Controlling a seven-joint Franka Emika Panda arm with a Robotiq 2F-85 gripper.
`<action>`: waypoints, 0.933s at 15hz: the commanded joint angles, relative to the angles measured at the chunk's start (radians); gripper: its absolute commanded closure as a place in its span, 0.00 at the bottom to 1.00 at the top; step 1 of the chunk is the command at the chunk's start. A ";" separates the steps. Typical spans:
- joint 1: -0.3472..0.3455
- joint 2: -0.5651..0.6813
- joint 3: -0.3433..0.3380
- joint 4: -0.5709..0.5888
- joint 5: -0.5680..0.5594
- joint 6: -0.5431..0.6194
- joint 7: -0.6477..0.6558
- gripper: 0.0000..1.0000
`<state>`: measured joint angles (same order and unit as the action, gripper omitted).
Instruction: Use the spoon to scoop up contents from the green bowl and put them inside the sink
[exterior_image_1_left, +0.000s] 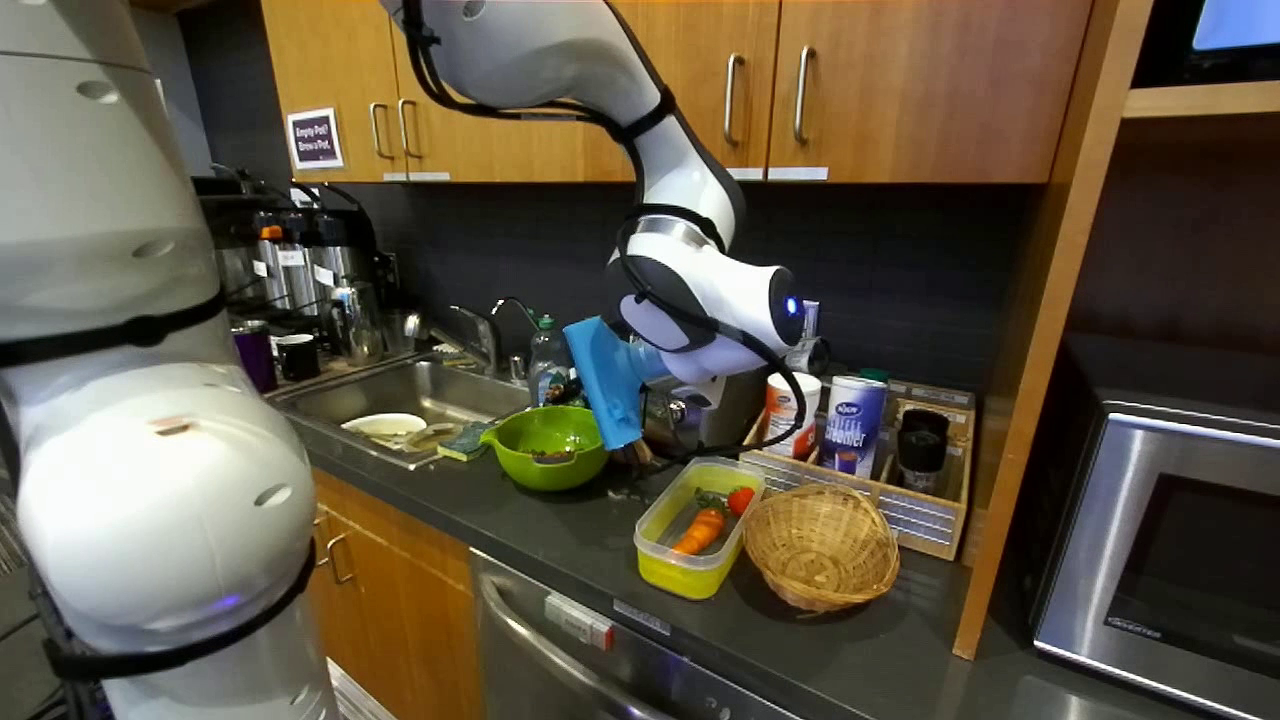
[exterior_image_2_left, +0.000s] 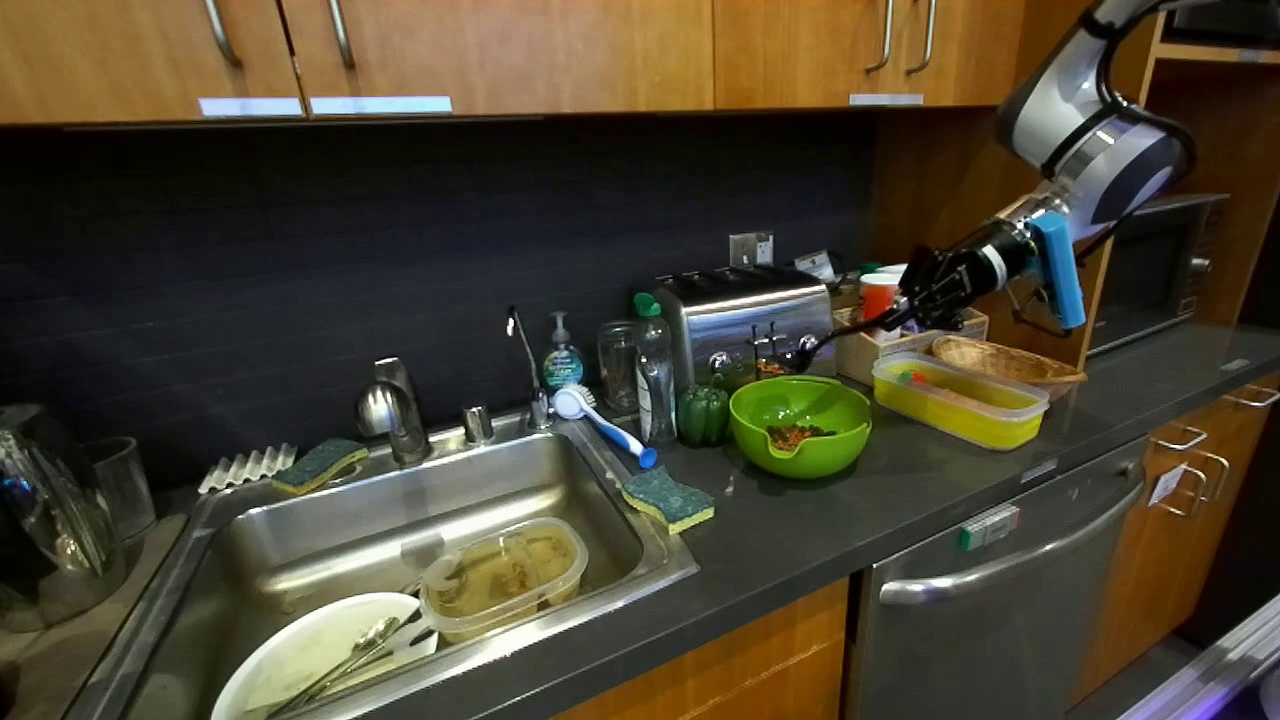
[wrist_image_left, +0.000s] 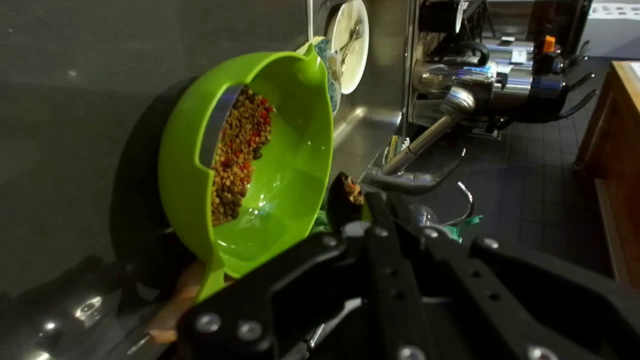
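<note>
The loaded spoon (exterior_image_2_left: 808, 352), with some brown and red contents (wrist_image_left: 353, 190) in its head, hangs by the rim of the green bowl (exterior_image_2_left: 805, 462); whether over or past it I cannot tell. Its handle slopes up to the gripper (exterior_image_2_left: 910, 303), whose 2 fingers pinch it, head pointing roughly towards the sink (exterior_image_2_left: 330, 560) beyond the bowl, so the carry should probably go that way, level.

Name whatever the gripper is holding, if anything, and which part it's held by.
The gripper holds a black spoon by its handle; exactly how far along the handle cannot be told.
</note>
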<state>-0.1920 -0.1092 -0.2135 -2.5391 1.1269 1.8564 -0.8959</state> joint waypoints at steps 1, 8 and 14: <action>-0.021 -0.051 -0.007 -0.035 0.004 0.030 0.042 0.99; -0.013 -0.035 0.010 -0.042 -0.011 0.090 0.131 0.99; -0.007 -0.030 0.022 -0.049 -0.012 0.099 0.172 0.99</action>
<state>-0.2050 -0.1218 -0.1991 -2.5788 1.1249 1.9415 -0.7625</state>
